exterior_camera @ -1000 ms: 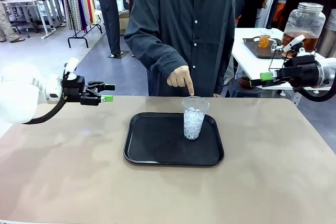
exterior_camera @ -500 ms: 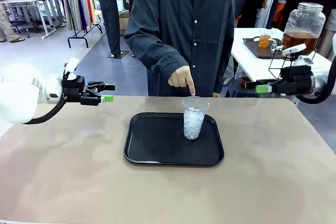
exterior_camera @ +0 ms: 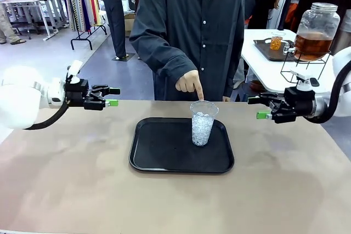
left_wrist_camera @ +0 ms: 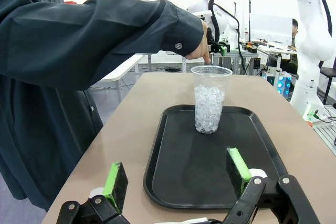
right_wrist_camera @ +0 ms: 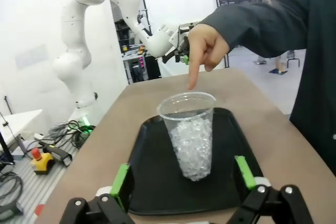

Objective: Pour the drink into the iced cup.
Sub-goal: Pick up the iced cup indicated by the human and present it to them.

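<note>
The iced cup [exterior_camera: 202,124], clear plastic and filled with ice, stands upright at the back right of a black tray [exterior_camera: 164,157]. A person's hand [exterior_camera: 190,83] points a finger down at its rim. The drink [exterior_camera: 312,45] is amber liquid in a large glass jar with a metal lid, on a wire stand on the side table at back right. My left gripper [exterior_camera: 113,96] hovers open at the table's left edge, well apart from the cup [left_wrist_camera: 210,100]. My right gripper [exterior_camera: 256,108] is open to the right of the tray, aimed at the cup [right_wrist_camera: 190,135], nothing between its fingers.
A small cup of amber liquid [exterior_camera: 276,42] sits on a brown tray on the side table beside the jar. The person stands at the table's far edge behind the tray. Bare tabletop [exterior_camera: 82,179] surrounds the tray on the left, right and front.
My right arm has come down and leftward, away from the side table with the jar, to well above the table, right of the tray. The left arm, cup and pointing hand stayed put.
</note>
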Tool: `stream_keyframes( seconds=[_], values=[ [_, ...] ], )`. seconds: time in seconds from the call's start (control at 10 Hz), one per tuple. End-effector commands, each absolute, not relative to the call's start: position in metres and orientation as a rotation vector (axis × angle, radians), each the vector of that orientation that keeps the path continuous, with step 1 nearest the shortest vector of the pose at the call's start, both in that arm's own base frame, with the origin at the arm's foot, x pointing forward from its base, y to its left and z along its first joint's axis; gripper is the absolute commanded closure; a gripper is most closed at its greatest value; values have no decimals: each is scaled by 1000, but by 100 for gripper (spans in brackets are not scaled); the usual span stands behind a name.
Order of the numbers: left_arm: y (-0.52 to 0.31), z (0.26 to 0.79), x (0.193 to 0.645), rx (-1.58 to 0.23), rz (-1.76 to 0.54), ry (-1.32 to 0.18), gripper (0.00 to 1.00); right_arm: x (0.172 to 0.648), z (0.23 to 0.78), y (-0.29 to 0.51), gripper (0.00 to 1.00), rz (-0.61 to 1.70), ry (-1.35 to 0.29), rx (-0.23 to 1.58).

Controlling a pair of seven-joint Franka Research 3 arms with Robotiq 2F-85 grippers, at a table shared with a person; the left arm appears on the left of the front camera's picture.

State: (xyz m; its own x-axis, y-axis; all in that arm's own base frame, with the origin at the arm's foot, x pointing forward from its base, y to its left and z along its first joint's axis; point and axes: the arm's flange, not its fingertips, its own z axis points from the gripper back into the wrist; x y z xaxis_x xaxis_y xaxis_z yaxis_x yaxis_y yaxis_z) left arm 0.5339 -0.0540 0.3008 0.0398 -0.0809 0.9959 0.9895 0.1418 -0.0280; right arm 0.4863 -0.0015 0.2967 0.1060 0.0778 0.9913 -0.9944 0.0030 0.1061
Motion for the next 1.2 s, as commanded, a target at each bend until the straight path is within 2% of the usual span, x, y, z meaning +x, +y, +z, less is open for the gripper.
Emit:
stream_keyframes(
  seconds=[0.0,0.1,0.2,0.6,1.1],
  values=[
    [-54,303,536,-1057,-1122,-1191,0,485,290,6,0,1122,-1183,1111],
    [-54,303,536,-1057,-1122,-1191,0,484,293,-2,0,1079,-1164,1115],
    [-54,303,536,-1057,-1122,-1191,0,486,292,-2,0,1150,-1115,1170],
    [-54,303,536,-1057,-1122,-1191,0,485,289,-4,0,1128,-1124,1159],
    [-54,303,536,-1057,-1122,-1191,0,490,254,44,0,1149,-1165,1126]
  ],
)
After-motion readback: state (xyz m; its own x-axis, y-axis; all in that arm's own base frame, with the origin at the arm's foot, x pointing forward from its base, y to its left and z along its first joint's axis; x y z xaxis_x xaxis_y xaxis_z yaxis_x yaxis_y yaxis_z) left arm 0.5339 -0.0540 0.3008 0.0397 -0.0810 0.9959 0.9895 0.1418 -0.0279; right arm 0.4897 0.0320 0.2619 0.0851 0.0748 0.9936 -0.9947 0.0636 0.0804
